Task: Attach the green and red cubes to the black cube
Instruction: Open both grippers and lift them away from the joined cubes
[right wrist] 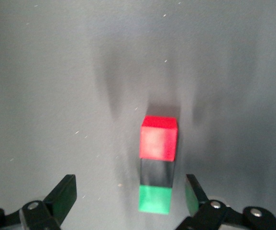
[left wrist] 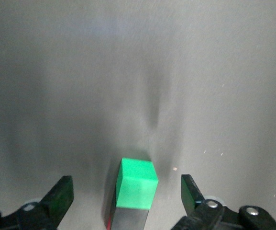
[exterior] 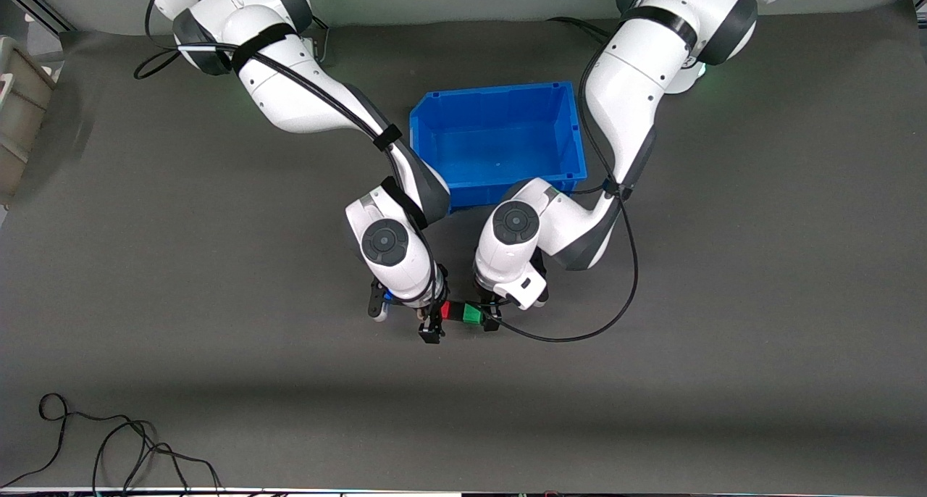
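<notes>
The red cube, black cube and green cube lie joined in one row on the dark mat, black in the middle. My right gripper is low at the red end, my left gripper low at the green end. In the left wrist view the left gripper is open, with the green cube and black cube between its spread fingers. In the right wrist view the right gripper is open, and the red cube, black cube and green cube lie between its fingers, touching neither.
An empty blue bin stands farther from the front camera than the cubes, between the two arms. A grey crate sits at the right arm's end of the table. A loose black cable lies near the front edge. The left arm's cable loops beside the cubes.
</notes>
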